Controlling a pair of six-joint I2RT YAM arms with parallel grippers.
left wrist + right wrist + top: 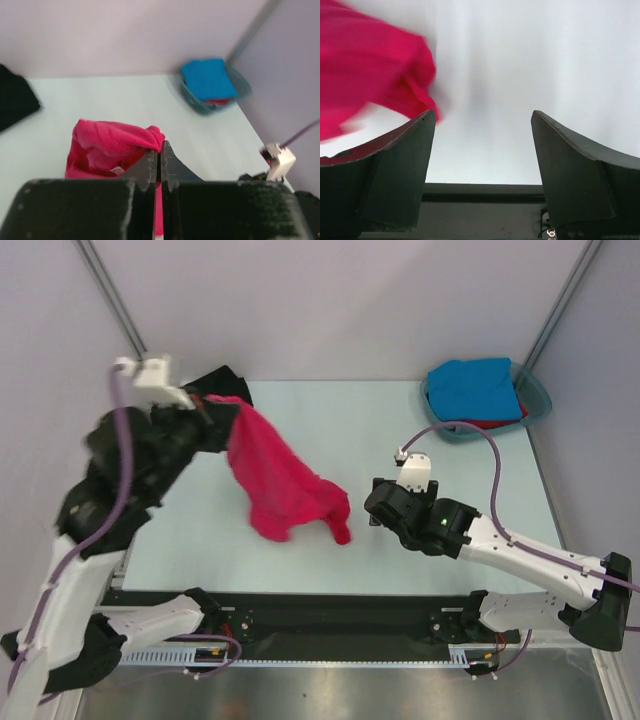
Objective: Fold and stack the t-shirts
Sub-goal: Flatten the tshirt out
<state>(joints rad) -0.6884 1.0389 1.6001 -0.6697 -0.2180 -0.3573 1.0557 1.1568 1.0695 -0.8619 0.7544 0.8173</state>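
Observation:
The crimson-pink t-shirt hangs from my left gripper, which is raised at the table's far left and shut on the cloth's top edge. In the left wrist view the jaws are pressed together on a pink fold, with a small white label below. The shirt's lower end rests on the table. My right gripper stands open low over the table, just right of the shirt, holding nothing. A black t-shirt lies behind the left gripper. A bright blue t-shirt sits on a red one in the tub.
The translucent teal tub stands at the far right corner, also seen in the left wrist view as the tub. Grey walls and frame posts close the back and sides. The black base rail runs along the near edge.

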